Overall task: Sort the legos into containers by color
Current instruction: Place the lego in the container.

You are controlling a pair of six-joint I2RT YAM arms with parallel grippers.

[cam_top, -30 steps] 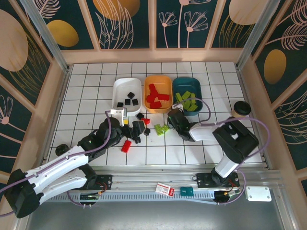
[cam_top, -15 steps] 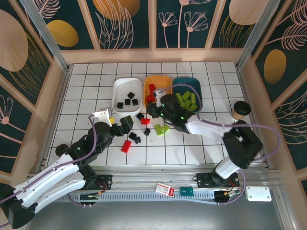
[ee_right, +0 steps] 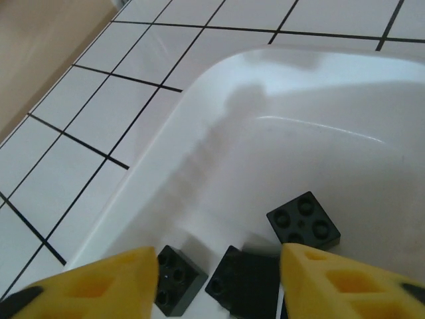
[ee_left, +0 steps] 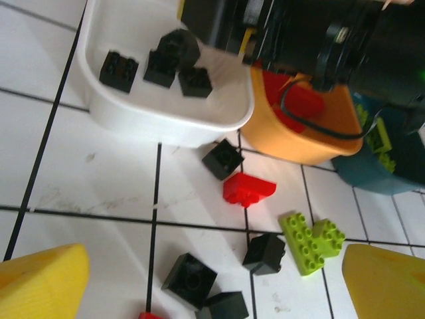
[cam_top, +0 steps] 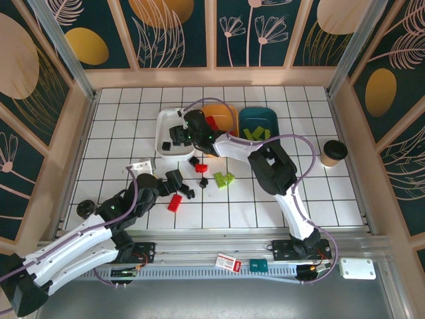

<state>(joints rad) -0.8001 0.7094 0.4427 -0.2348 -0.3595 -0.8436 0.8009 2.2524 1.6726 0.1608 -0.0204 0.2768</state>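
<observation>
White tiles cover the worktop (cam_top: 119, 133); at its far side the white tray (cam_top: 163, 147), orange tray (cam_top: 226, 113) and teal tray (cam_top: 255, 116) stand in a row, rims nearly touching. The right gripper (ee_right: 219, 266) hovers well above the white tray's floor, fingers parted and clamping nothing, black cubes (ee_right: 303, 219) lying studs-up beneath. The left gripper (ee_left: 212, 266) hangs wide open above the loose legos: a red brick (ee_left: 249, 188), long axis across the wrist view, and a green brick (ee_left: 311, 236), studs-up. A red-and-white label (cam_top: 228, 263) on the front rail is too small to read. Bare tiles stretch left of the white tray.
</observation>
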